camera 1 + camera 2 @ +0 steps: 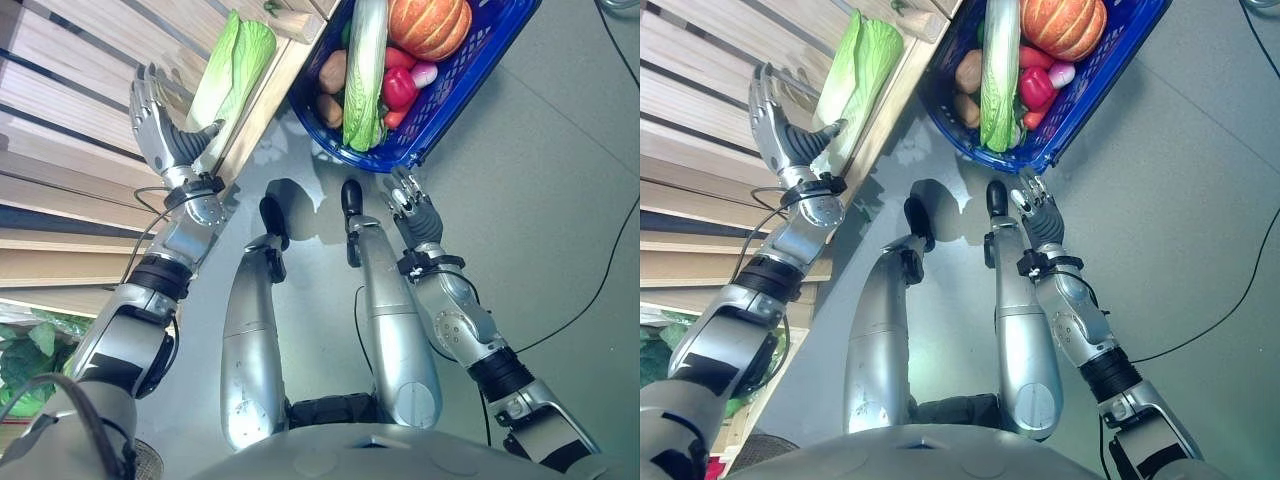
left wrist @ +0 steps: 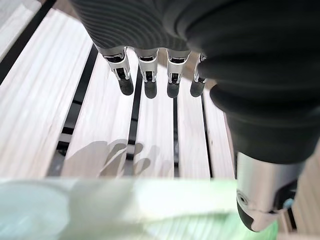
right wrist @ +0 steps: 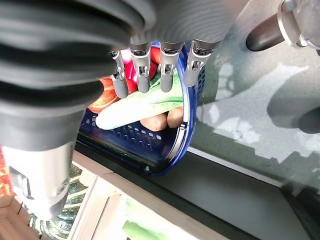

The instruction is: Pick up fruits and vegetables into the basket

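Both hands open: the left over a slatted tabletop beside a cabbage, the right just short of a filled basket.

Nearest, the right hand point(image 1: 418, 212) hangs over the grey floor point(image 1: 540, 200) with its fingers point(image 3: 167, 75) straight and relaxed, holding nothing, their tips just before the near rim of the blue basket point(image 1: 455, 90). The left hand point(image 1: 160, 125) hovers above the wooden slatted tabletop point(image 1: 70, 110), fingers point(image 2: 147, 80) extended and empty, thumb toward a pale green cabbage point(image 1: 232, 62) lying along the tabletop's edge, just beside the hand. Farther off, the basket stands on the floor against the tabletop and holds a long green leafy vegetable point(image 1: 365, 70), a red pepper point(image 1: 398, 88), two brown potatoes point(image 1: 332, 72) and an orange pumpkin point(image 1: 430, 25).
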Tool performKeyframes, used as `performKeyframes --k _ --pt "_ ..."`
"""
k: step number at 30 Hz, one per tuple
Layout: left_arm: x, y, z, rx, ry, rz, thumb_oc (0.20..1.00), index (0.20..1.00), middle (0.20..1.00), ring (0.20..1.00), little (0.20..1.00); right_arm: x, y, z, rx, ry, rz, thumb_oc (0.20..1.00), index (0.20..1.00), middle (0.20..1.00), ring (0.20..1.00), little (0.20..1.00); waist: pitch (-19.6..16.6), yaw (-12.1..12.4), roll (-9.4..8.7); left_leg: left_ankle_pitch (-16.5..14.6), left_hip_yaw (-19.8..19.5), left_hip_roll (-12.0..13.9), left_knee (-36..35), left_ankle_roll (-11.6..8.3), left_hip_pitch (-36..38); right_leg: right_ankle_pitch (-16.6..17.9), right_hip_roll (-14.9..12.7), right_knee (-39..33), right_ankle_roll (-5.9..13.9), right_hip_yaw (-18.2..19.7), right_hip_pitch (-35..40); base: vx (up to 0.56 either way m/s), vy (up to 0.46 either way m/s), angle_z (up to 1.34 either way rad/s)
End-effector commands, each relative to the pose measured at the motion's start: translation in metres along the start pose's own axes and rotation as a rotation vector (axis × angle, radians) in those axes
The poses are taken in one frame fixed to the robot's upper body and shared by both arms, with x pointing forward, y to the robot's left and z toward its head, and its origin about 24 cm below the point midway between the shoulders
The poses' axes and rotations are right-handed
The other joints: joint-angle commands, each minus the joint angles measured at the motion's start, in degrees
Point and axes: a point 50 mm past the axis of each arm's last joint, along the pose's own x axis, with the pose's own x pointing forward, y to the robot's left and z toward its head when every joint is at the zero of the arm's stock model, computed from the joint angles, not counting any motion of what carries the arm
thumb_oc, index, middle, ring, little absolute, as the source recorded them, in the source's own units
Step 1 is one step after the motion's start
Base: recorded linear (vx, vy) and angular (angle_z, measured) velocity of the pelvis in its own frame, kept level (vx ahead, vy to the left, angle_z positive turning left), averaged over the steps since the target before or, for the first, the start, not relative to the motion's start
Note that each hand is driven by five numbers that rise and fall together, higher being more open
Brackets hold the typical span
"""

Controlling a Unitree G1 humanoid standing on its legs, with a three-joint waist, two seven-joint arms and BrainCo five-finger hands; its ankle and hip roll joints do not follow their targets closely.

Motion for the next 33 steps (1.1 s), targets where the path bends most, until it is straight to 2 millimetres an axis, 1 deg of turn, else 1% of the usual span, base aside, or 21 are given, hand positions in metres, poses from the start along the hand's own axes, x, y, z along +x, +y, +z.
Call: performKeyframes --k 1,5,9,12,14,19,24,32,33 --pt "0.006 0.005 -0.018 0.14 0.055 0.016 1.0 1.0 1.0 1.0 1.0 0.0 0.015 0.004 0.054 -0.036 0.071 1.0 1.0 1.0 1.0 1.0 -2.93 0.51 -1.51 -0.38 1.13 -2.68 0.26 1.1 -2.42 1.71 2.12 -2.54 0.84 -3.41 2.55 0.0 0.0 0.0" --pt "0.019 0.008 -0.024 0.188 0.127 0.007 1.0 1.0 1.0 1.0 1.0 0.004 0.018 0.002 0.048 -0.025 0.074 1.0 1.0 1.0 1.0 1.0 -2.93 0.0 -1.89 -0.38 1.37 -2.28 0.87 1.03 -2.89 1.81 1.91 -1.92 0.99 -3.34 1.91 0.0 0.0 0.0" --pt "0.026 0.007 -0.026 0.241 0.158 -0.012 1.0 1.0 1.0 1.0 1.0 0.007 0.021 0.0 0.045 -0.024 0.072 1.0 1.0 1.0 1.0 1.0 -2.93 -0.18 -2.06 -0.21 1.5 -2.21 0.81 1.07 -3.14 1.91 1.83 -1.71 1.02 -3.47 1.51 0.0 0.0 0.0" --pt "0.027 0.007 -0.027 0.27 0.185 -0.021 1.0 1.0 1.0 1.0 1.0 0.009 0.023 0.001 0.044 -0.025 0.075 1.0 1.0 1.0 1.0 1.0 -2.93 -0.27 -2.07 -0.08 1.44 -2.34 0.71 0.89 -3.38 2.07 1.82 -1.69 1.11 -3.48 1.19 0.0 0.0 0.0" --pt "0.031 0.009 -0.027 0.32 0.185 -0.023 1.0 1.0 1.0 1.0 1.0 0.011 0.024 0.001 0.043 -0.024 0.075 1.0 1.0 1.0 1.0 1.0 -2.93 -0.4 -2.09 -0.08 1.46 -2.2 1.15 0.83 -4.08 2.09 1.75 -1.14 1.12 -3.46 0.43 0.0 0.0 0.0" --pt "0.036 0.008 -0.021 0.353 0.186 -0.023 1.0 1.0 1.0 1.0 1.0 0.015 0.028 0.003 0.043 -0.024 0.07 1.0 1.0 1.0 1.0 1.0 -2.93 -0.31 -1.99 -0.2 1.41 -2.17 1.45 0.92 -4.68 2.08 1.62 -0.59 1.14 -3.55 -0.33 0.0 0.001 -0.01" --pt "0.041 0.002 -0.004 0.364 0.09 -0.081 1.0 1.0 1.0 1.0 1.0 0.018 0.031 0.004 0.046 -0.022 0.061 1.0 1.0 1.0 1.0 1.0 -2.93 -0.3 -2.07 -0.13 1.35 -2.1 1.64 0.9 -5.96 2.25 1.66 -0.02 1.23 -3.69 -1.74 0.0 -0.001 0.01" --pt "0.039 -0.005 0.002 0.355 0.072 -0.108 1.0 1.0 1.0 1.0 1.0 0.021 0.033 0.004 0.05 -0.034 0.068 1.0 1.0 1.0 1.0 1.0 -2.93 -0.29 -2.24 0.4 1.28 -2.32 0.52 0.84 -6.72 2.55 2.07 -0.44 1.41 -3.71 -2.72 -0.01 -0.017 -0.01" --pt "0.039 -0.005 0.003 0.358 0.066 -0.109 0.887 0.887 0.887 0.887 0.887 0.021 0.033 0.004 0.051 -0.035 0.069 1.0 1.0 1.0 1.0 1.0 -2.93 -0.29 -2.26 0.39 1.29 -2.32 0.52 0.82 -6.78 2.56 2.1 -0.44 1.42 -3.69 -2.78 -0.02 -0.031 -0.02"
